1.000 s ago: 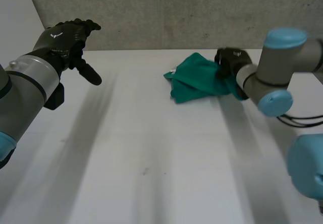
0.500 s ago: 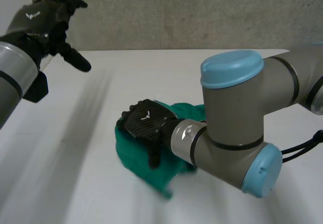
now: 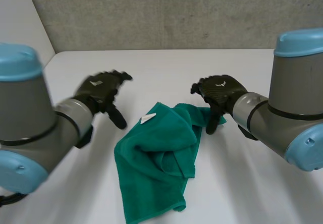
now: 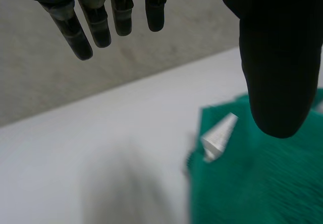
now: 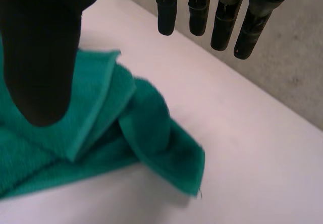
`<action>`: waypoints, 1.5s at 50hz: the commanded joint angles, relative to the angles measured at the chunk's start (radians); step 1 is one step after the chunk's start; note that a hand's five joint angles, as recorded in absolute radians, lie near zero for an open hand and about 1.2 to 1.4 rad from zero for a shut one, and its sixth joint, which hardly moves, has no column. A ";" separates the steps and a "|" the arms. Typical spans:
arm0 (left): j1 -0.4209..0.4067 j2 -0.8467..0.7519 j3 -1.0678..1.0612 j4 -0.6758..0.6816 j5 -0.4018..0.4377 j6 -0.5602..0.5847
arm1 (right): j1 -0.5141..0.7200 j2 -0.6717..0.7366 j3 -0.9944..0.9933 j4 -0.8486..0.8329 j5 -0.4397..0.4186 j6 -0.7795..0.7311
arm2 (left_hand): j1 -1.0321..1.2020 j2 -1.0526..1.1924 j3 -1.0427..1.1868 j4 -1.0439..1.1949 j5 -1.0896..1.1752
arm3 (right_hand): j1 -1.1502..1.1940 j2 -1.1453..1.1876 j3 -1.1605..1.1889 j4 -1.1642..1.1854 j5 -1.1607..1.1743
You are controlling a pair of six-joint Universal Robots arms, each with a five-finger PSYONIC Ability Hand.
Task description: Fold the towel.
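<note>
A green towel [image 3: 159, 158] lies crumpled on the white table [image 3: 252, 183], with a white label [image 3: 148, 118] at its far left corner. My left hand [image 3: 101, 90] hovers just left of that corner, fingers straight and apart, holding nothing; in its wrist view the label [image 4: 218, 135] and towel [image 4: 252, 183] lie under the thumb [image 4: 277, 57]. My right hand [image 3: 218, 95] is open at the towel's far right corner, thumb pointing down beside the cloth. In its wrist view the bunched towel [image 5: 101, 128] lies below the thumb [image 5: 43, 47], with nothing between thumb and fingers [image 5: 222, 17].
A grey concrete wall [image 3: 166, 14] runs behind the table's far edge. Bare white table surface lies on both sides of the towel and beyond it.
The right hand dragged the towel from the far right to the middle, let go and opened. The left hand came down from high at the left to the towel's left corner.
</note>
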 commanded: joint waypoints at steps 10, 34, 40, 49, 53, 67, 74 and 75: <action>-0.125 -0.319 0.300 -0.006 0.024 0.227 | -0.074 0.138 0.016 -0.167 0.002 -0.060 | 0.022 0.019 0.007 0.019 0.001 | 0.070 0.048 0.060 0.045 0.055; -0.118 -0.580 0.546 -0.040 0.141 0.330 | -0.070 0.378 -0.158 -0.252 0.013 -0.111 | 0.952 0.948 0.937 0.948 0.930 | 1.167 1.145 1.157 1.142 1.152; -0.115 -0.540 0.584 0.018 0.034 0.342 | -0.068 0.362 -0.159 -0.342 0.064 -0.109 | 1.196 1.193 1.181 1.193 1.175 | 1.170 1.148 1.160 1.145 1.155; -0.072 -0.435 0.616 0.207 -0.012 0.362 | -0.071 0.227 -0.282 -0.395 0.073 -0.114 | 1.196 1.193 1.181 1.193 1.175 | 1.170 1.148 1.160 1.145 1.155; -0.050 -0.392 0.668 0.319 -0.026 0.362 | -0.074 0.227 -0.420 -0.400 0.087 -0.109 | 1.196 1.193 1.181 1.193 1.175 | 1.170 1.148 1.160 1.145 1.155; 0.059 -0.076 0.360 0.549 -0.022 0.253 | -0.142 0.012 -0.362 -0.573 0.105 -0.101 | 1.196 1.193 1.181 1.193 1.175 | 1.170 1.148 1.160 1.145 1.155; 0.062 -0.059 0.029 0.514 0.038 0.199 | -0.146 -0.016 -0.115 -0.417 0.019 -0.101 | 1.196 1.193 1.181 1.193 1.175 | 1.170 1.148 1.160 1.145 1.155; 0.063 -0.059 -0.003 0.508 0.038 0.201 | -0.148 -0.016 -0.089 -0.400 0.019 -0.101 | 1.196 1.193 1.181 1.193 1.175 | 1.170 1.148 1.160 1.145 1.155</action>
